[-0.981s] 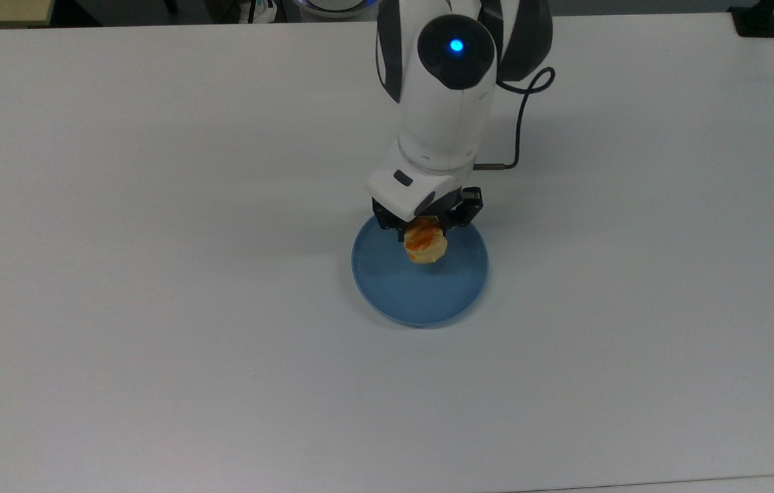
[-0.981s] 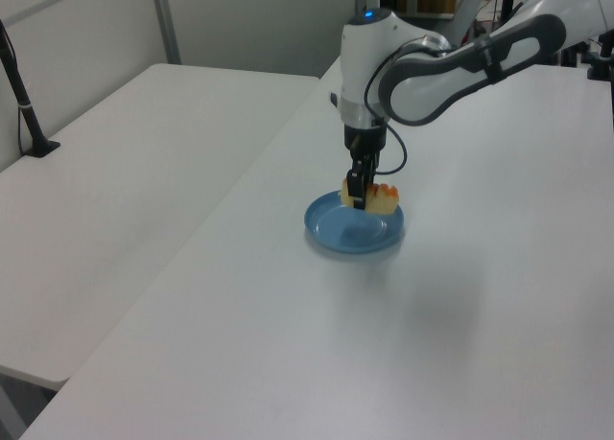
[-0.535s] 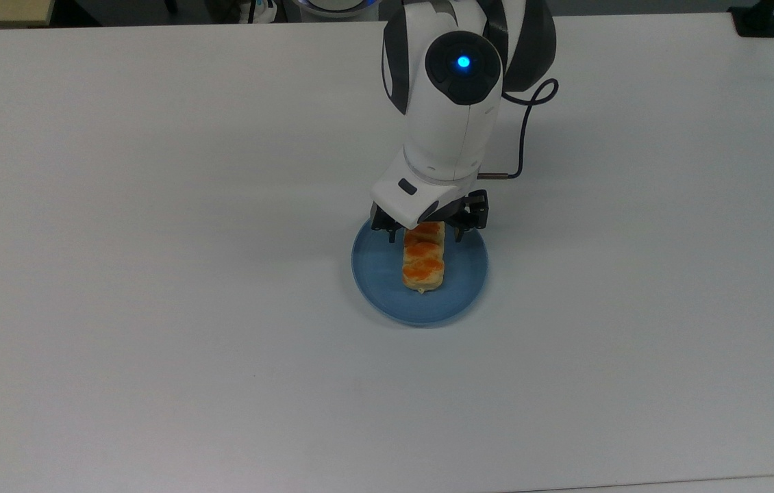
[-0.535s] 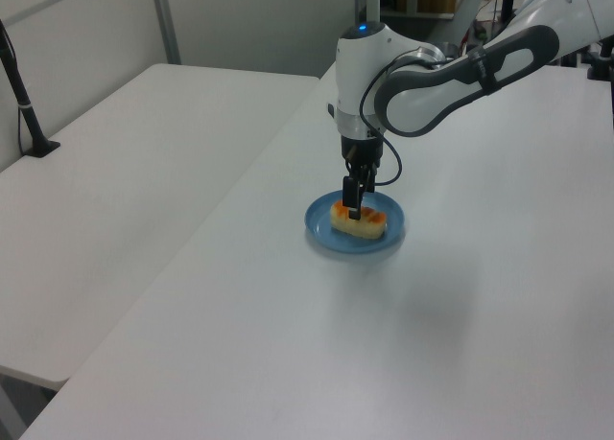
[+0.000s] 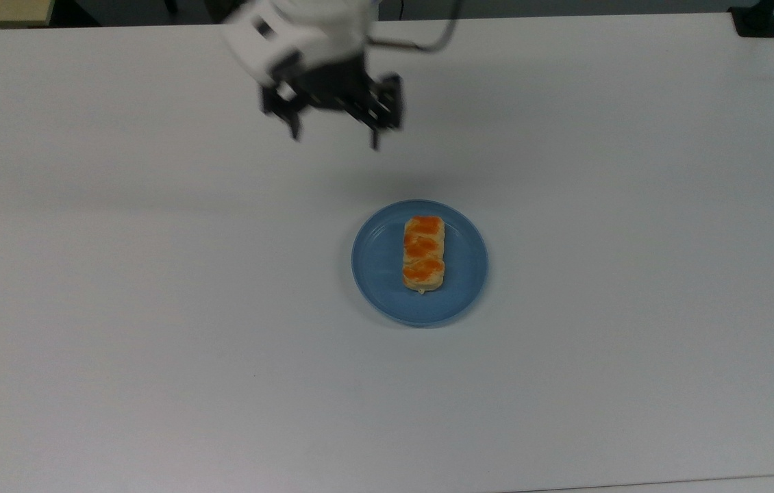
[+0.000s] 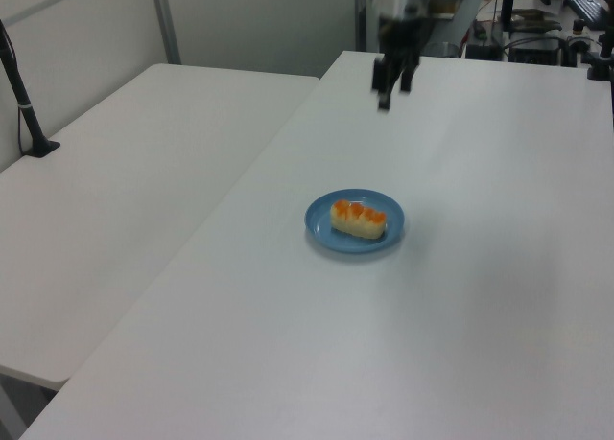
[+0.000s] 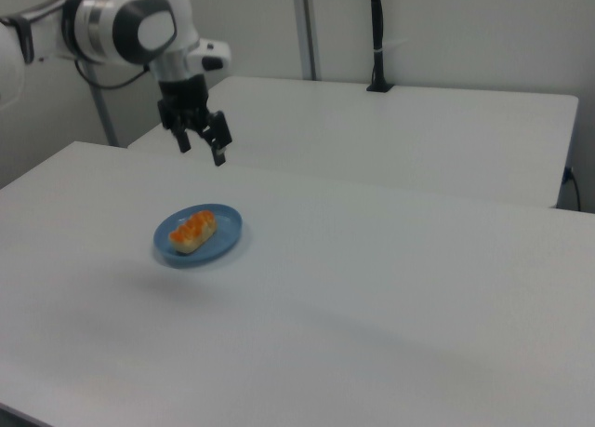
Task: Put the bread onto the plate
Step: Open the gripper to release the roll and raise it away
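The bread [image 5: 423,253] lies flat on the plate [image 5: 379,263], with its three orange lumps facing up. In the top view it is near the middle of the plate, a little toward the far rim, and its long side runs from the far edge to the near edge. In the left view the bread [image 6: 358,220] lies across the plate [image 6: 321,222], and in the right view the bread [image 7: 193,231] sits near the middle of the plate [image 7: 224,232]. Nothing is touching the bread.

My hand [image 5: 333,135] is up in the air, well apart from the plate, and it holds nothing. In the top view it is above the plate and to the top view's left, over the bare tabletop [image 5: 633,274]. My two fingers are spread apart and point down. In the left view my hand [image 6: 393,92] hangs over the far part of the tabletop [image 6: 480,315], behind the plate. In the right view my hand [image 7: 202,149] is above the plate and slightly behind it, with the fingers apart.

A second white table [image 6: 125,172] stands beside the tabletop, on the left view's left. A black post [image 7: 376,36] stands at the far edge of the other table in the right view.
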Tool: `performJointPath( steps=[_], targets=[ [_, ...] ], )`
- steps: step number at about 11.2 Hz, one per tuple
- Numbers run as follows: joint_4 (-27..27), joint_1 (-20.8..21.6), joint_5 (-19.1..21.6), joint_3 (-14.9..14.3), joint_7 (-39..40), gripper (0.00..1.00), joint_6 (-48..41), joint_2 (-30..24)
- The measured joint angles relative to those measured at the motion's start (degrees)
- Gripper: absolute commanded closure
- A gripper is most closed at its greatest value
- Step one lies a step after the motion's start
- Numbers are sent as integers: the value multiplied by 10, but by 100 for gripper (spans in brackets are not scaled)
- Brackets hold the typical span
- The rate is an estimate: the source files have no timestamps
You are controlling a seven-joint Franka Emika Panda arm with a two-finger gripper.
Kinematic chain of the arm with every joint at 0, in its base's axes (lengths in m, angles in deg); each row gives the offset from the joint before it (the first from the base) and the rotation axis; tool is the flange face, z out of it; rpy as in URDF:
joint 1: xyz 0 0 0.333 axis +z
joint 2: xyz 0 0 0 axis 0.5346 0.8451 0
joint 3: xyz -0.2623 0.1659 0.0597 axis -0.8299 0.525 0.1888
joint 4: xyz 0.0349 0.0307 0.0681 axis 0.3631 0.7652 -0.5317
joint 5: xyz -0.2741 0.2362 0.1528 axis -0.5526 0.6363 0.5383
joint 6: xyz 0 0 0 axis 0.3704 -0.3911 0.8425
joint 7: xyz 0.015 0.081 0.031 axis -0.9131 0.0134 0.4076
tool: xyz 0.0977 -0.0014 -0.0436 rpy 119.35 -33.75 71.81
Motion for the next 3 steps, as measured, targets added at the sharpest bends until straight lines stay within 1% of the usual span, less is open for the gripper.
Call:
performJointPath(
  steps=[1, 2, 3],
  targets=[
    [6, -55, -15, 31, 1, 0, -25, -33],
    [17, -84, -23, 45, 7, 0, -37, -50],
    [28, -94, -29, 51, 14, 0, -37, -55]
  ],
)
